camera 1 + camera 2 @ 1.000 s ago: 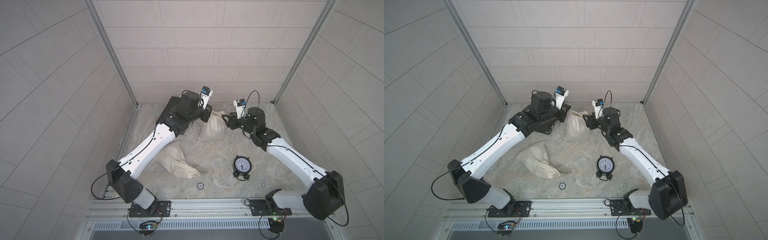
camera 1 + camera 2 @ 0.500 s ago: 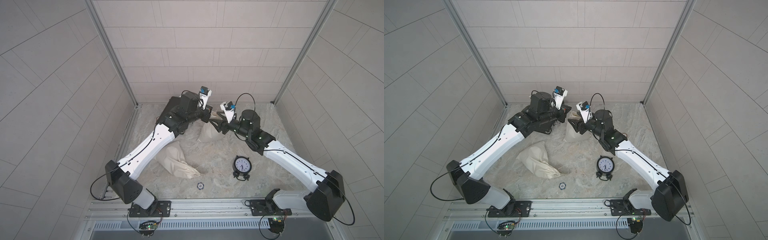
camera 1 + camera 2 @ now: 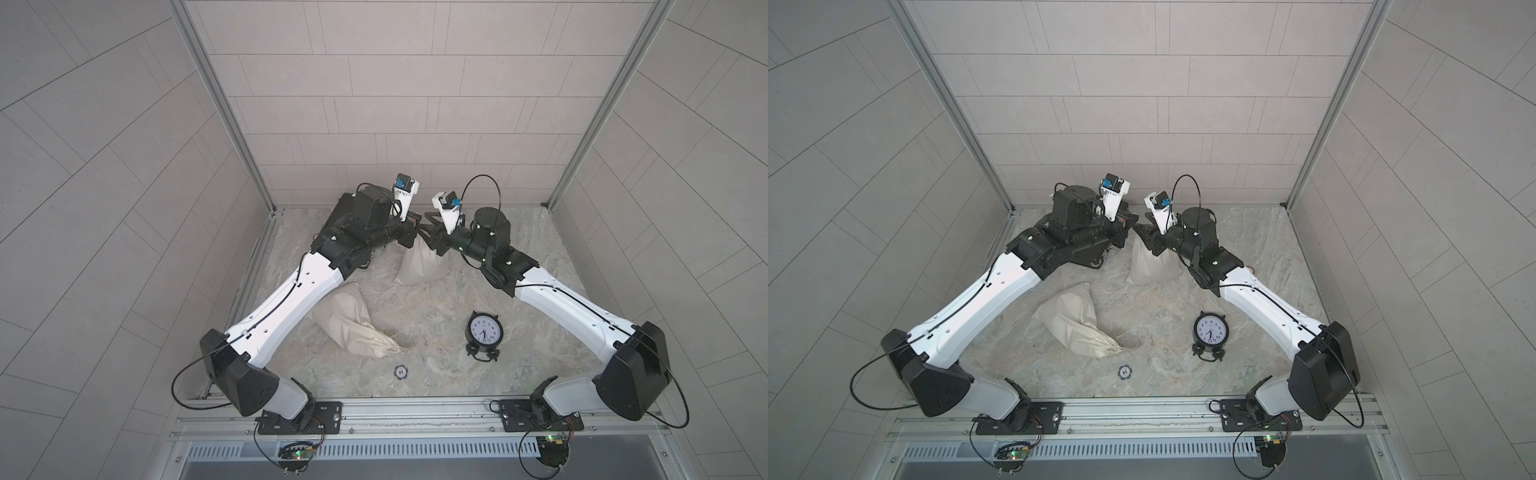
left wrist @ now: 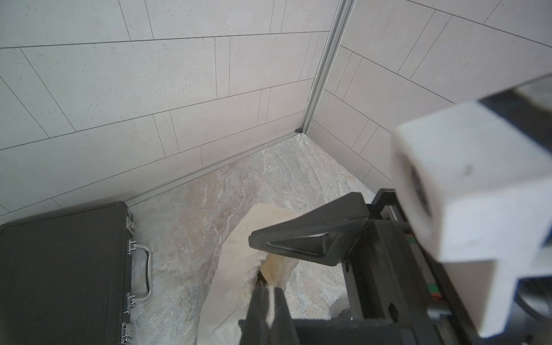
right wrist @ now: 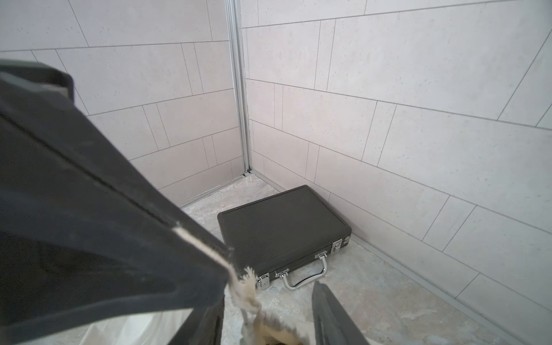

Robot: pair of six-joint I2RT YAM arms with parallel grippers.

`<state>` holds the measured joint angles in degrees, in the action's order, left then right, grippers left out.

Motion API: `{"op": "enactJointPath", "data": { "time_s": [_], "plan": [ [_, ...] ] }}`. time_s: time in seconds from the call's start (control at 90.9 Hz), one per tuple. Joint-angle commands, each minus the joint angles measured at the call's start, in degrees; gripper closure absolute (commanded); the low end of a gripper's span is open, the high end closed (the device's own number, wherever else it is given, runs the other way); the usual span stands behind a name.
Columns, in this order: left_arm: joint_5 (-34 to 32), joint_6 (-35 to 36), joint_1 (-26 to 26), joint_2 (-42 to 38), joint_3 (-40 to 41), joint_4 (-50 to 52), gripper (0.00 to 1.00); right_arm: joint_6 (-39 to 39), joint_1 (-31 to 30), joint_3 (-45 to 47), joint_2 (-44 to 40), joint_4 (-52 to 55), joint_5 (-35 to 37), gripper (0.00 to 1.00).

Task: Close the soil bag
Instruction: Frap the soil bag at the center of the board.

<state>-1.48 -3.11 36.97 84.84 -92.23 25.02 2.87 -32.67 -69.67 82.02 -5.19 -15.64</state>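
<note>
Left hand (image 3: pixel 1129 221), right hand (image 3: pixel 1142 231), close together over upright soil bag (image 3: pixel 1152 268)

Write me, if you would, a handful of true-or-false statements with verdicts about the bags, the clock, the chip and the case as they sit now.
1. The left tool is shut on the drawstring of the upright soil bag. True.
2. The second bag stands upright. False: it lies on its side.
3. The clock leans against the upright soil bag. False: it stands clear of it on the floor.
4. The black case lies flat and closed. True.
5. The chip rests on the black case. False: it lies on the floor, towards the front.
</note>
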Motion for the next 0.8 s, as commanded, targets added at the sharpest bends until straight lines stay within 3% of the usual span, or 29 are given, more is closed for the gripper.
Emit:
{"op": "enactJointPath", "data": {
  "time_s": [0.0, 0.066, 0.143, 0.319, 0.429, 0.517, 0.594, 0.792],
  "plan": [
    [0.2, -0.8, -0.2, -3.7, 0.1, -3.2, 1.00, -1.0, -0.1, -0.3, 2.2, 0.1, 1.0, 0.58],
    [-0.1, -1.8, -0.7, -5.2, 0.8, -4.5, 1.00, -1.5, 0.2, 0.0, 3.5, 1.2, 1.8, 0.65],
    [0.9, -3.6, -2.4, -7.1, 0.7, -4.9, 1.00, -1.6, 0.4, 1.6, 4.3, 2.8, 7.6, 0.71],
    [4.5, -7.8, -7.8, -11.1, 0.7, -5.8, 1.00, -0.8, 4.1, 7.5, 5.2, 2.9, 14.1, 0.71],
    [4.2, -8.3, -8.7, -12.7, 1.7, -5.7, 1.00, -0.6, 5.5, 6.3, 7.2, 6.5, 14.5, 0.72],
    [5.1, -8.8, -8.8, -12.9, 3.1, -6.2, 1.00, -2.6, 5.2, 4.8, 6.6, 8.5, 7.9, 0.72],
    [6.5, -9.7, -8.8, -12.8, 4.5, -7.1, 1.00, -3.5, 3.3, 4.7, 4.4, 7.3, 5.6, 0.66],
    [8.0, -10.8, -8.8, -12.7, 7.9, -8.7, 1.00, -4.8, -2.0, 3.5, -0.1, 1.2, 3.9, 0.39]
  ]
}}
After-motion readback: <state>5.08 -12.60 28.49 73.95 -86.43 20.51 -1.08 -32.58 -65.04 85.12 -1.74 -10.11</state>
